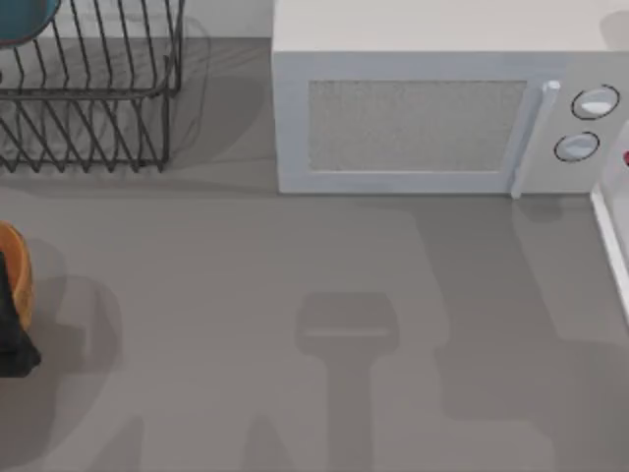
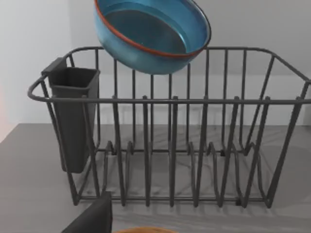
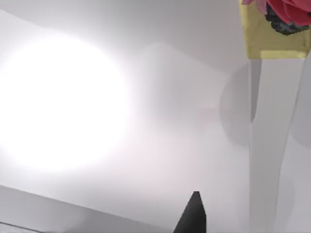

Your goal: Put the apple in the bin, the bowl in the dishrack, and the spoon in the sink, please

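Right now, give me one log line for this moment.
bowl: tilted above dishrack | left gripper: table's left edge | apple, spoon: unseen

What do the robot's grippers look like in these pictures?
Little of them shows. The left gripper appears as a dark, matt black, flat-sided part with a slanted edge. Of the right gripper, one black finger shows, tapering to a blunt tip. No cables or markings can be seen on either.

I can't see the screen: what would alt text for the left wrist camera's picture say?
A blue bowl with a reddish rim sits tilted at the top of the far side of a black wire dishrack on a grey table. A dark cutlery holder hangs on one end.
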